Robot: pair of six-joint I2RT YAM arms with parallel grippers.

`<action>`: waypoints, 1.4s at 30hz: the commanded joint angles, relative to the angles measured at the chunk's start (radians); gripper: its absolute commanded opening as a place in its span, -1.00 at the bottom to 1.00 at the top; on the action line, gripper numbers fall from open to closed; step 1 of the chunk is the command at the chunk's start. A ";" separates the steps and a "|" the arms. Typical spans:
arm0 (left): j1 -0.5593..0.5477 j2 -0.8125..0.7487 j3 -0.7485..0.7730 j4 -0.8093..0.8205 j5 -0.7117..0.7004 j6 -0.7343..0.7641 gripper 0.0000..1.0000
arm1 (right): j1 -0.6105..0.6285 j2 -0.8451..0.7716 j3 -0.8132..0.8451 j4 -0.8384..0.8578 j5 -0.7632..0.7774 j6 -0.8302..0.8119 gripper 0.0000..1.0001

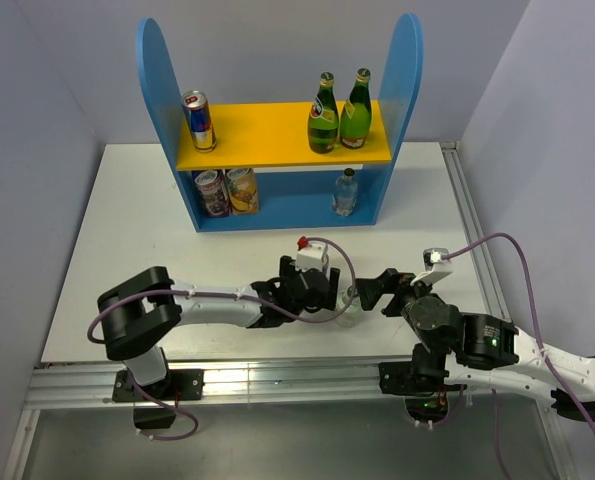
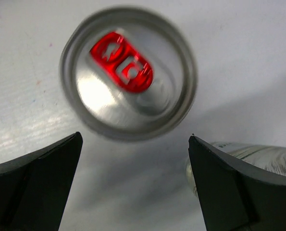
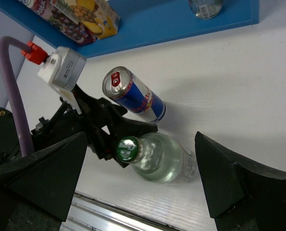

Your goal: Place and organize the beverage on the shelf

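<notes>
From above, the shelf (image 1: 267, 135) stands at 12 o'clock on the table (image 1: 127, 230). Two green bottles (image 1: 323, 125) are at the 3 o'clock end of its yellow board, and more drinks sit on the base. Both arms reach toward the table's middle, at about 6 o'clock from the shelf. The left gripper (image 1: 325, 303) and the right gripper (image 1: 374, 290) are near each other there. In the left wrist view the fingers are spread wide. An upright can (image 2: 128, 72) with a red tab stands at 12 o'clock, just ahead of the gap and not yet between the fingers. A clear bottle (image 2: 258, 155) shows at 4 o'clock behind the right-hand finger. In the right wrist view that gripper's fingers are also spread and hold nothing, hanging above both loose drinks. The can is at 11 o'clock of the green-capped bottle and just beside it, with one left finger reaching between them. The step in hand looks like the approach to pick the can. Next, the left gripper would need to advance until the can sits between its fingers, without knocking the bottle, then close, lift and carry the can to a free spot on the shelf.
</notes>
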 commanded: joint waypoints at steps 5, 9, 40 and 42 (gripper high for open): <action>0.049 0.077 0.143 0.041 -0.043 0.085 0.99 | 0.016 -0.012 -0.010 0.012 0.016 0.007 1.00; 0.089 0.116 0.190 0.034 -0.035 0.112 0.99 | 0.019 -0.014 -0.009 0.012 0.019 0.005 1.00; 0.351 -0.214 0.624 -0.344 -0.064 0.316 -0.99 | 0.020 -0.040 -0.018 0.015 0.028 0.013 1.00; 0.386 -0.203 0.678 -0.355 -0.057 0.346 -0.99 | 0.019 -0.040 -0.019 0.018 0.025 0.007 1.00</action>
